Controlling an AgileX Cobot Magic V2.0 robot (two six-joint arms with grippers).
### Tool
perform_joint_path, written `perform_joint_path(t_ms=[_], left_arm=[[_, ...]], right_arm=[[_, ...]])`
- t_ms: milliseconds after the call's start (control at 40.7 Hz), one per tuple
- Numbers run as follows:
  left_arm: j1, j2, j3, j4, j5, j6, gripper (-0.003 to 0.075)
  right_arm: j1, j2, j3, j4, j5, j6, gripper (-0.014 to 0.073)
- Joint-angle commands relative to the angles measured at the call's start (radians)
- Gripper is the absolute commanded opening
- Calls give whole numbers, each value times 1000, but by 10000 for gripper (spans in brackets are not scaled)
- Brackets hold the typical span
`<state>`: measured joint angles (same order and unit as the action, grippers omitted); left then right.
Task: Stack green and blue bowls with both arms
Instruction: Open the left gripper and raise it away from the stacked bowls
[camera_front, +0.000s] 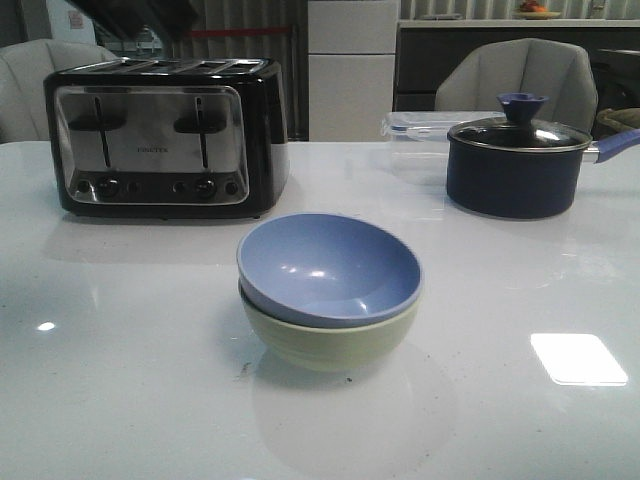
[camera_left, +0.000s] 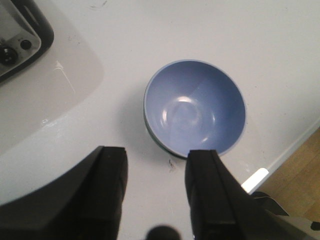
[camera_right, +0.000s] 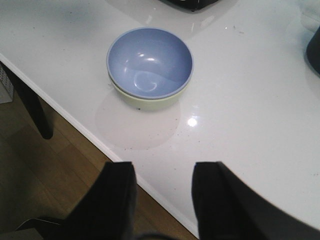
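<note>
Now the blue bowl (camera_front: 330, 268) sits nested inside the green bowl (camera_front: 330, 340) on the white table (camera_front: 120, 380). The left gripper (camera_left: 155, 192) and right gripper (camera_right: 162, 200) hang spread and empty, both bowls lying clear beyond their jaws.

Blue bowl (camera_front: 330, 268): periwinkle, glossy, sitting upright, nesting inside green bowl, rim slightly tilted, interior empty | Green bowl (camera_front: 330, 340): pale sage, sitting upright underneath, resting on the white surface, only its upper wall and rim showing below blue bowl
</note>
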<state>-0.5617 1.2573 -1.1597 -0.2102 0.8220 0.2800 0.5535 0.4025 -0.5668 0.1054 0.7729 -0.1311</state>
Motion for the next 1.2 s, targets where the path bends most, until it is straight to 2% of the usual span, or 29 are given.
perform_joint_path(t_ms=[0,295,492,688,786,860,1032,1081,1180], left_arm=[[-4,-155,52,-8,-57,-3,360],[-4,-558,330,-8,-69,-3,360],[-4,-749,459,-8,-67,-5,360],[-4,-824,532,-8,-67,-15,359],[-4,-824,544,-3,-71,-64,318],[-4,-824,551,25,-71,-98,262],[-4,-824,551,37,-71,-126,99],[-4,-824,551,37,-71,-129,95],[-4,-824,551,37,-71,-129,93]], right_arm=[[-1,5,-28,-1,-69,-12,393],[-1,5,-28,-1,-69,-12,393],[-1,5,-28,-1,-48,-12,393],[-1,5,-26,-2,-6,-12,393],[-1,5,-26,-2,4,-12,381],[-1,5,-26,-2,5,-12,319],[-1,5,-26,-2,5,-12,100],[-1,5,-26,-2,5,-12,48],[-1,5,-26,-2,6,-12,56]])
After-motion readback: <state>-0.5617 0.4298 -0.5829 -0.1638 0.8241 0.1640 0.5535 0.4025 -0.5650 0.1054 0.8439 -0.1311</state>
